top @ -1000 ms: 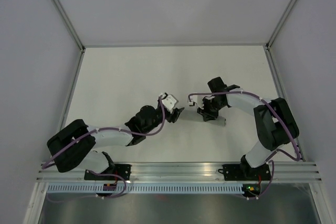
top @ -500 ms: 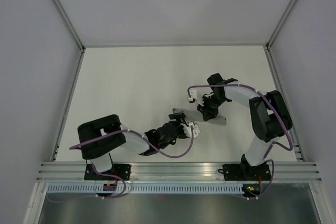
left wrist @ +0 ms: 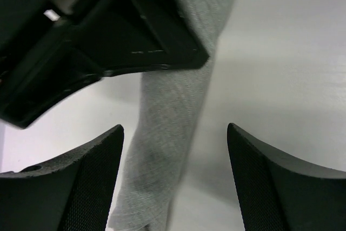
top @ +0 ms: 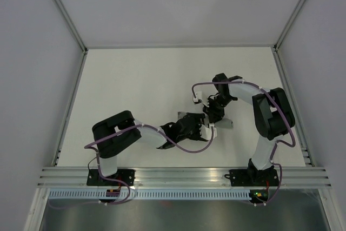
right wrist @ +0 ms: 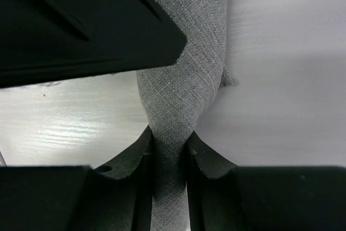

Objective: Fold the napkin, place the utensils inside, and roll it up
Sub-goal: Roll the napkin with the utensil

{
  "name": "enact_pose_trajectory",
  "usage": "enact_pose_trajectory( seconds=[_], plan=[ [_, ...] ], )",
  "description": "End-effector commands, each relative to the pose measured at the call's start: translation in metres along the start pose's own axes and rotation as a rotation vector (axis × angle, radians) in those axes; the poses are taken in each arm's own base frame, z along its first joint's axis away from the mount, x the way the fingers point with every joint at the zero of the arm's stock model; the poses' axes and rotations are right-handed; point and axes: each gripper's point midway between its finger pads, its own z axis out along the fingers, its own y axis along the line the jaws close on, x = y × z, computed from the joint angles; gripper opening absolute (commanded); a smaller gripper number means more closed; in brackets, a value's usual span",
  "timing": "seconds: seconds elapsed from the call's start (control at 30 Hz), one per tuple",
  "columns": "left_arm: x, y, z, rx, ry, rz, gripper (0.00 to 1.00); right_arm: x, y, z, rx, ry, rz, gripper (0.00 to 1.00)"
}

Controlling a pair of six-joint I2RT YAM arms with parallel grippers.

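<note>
Overhead coverage shows the left gripper [top: 204,129] and right gripper [top: 212,114] crowded together just right of the table's [top: 135,79] centre. Of the napkin [top: 226,124], only two short grey ends show, one to the left beside the left gripper and one poking out to the right from under the right gripper. The wrist cameras supply what that view hides: the cloth is a narrow rolled strip lying on the white surface.

Left wrist view: the fingers [left wrist: 81,187] stand wide apart, one on either side of the napkin [left wrist: 173,106], with table visible between each pad and the cloth. Nothing is gripped. A black housing crosses the roll further along.

Right wrist view: the fingers [right wrist: 208,160] are pinched tight on the napkin [right wrist: 189,52], the fabric squeezed narrow between them and widening beyond. A small corner of cloth sticks out on the roll's right edge.

Clearances: bare tabletop lies to the left and towards the far wall. The right side panel [top: 319,79] and the near aluminium rail [top: 184,174] are well apart from both grippers.
</note>
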Motion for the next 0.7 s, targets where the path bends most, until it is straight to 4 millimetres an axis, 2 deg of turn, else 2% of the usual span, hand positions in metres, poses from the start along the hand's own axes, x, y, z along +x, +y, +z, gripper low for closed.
enact_pose_trajectory(
  seconds=[0.0, 0.23, 0.3, 0.37, 0.53, 0.63, 0.67],
  plan=[
    [0.0, -0.011, 0.01, 0.095, -0.008, 0.06, 0.8, 0.022, 0.012, 0.013, -0.106, 0.062, 0.022, 0.11],
    [0.012, -0.014, 0.025, 0.152, 0.02, 0.058, 0.8, 0.025, 0.01, 0.014, -0.15, 0.068, 0.048, 0.11],
    [0.018, -0.014, 0.027, 0.173, 0.049, 0.053, 0.77, 0.024, 0.01, 0.012, -0.166, 0.061, 0.058, 0.11],
    [0.022, -0.024, 0.029, 0.236, 0.068, 0.046, 0.73, 0.025, 0.011, 0.01, -0.185, 0.061, 0.071, 0.11],
    [0.034, -0.039, 0.029, 0.333, 0.127, 0.041, 0.58, 0.021, 0.009, 0.007, -0.188, 0.042, 0.071, 0.13],
    [0.041, -0.047, 0.028, 0.39, 0.173, 0.018, 0.46, 0.016, 0.007, 0.004, -0.183, 0.026, 0.078, 0.21],
    [0.038, -0.045, 0.03, 0.393, 0.177, 0.014, 0.38, 0.014, 0.006, 0.003, -0.179, 0.02, 0.081, 0.29]
  ],
)
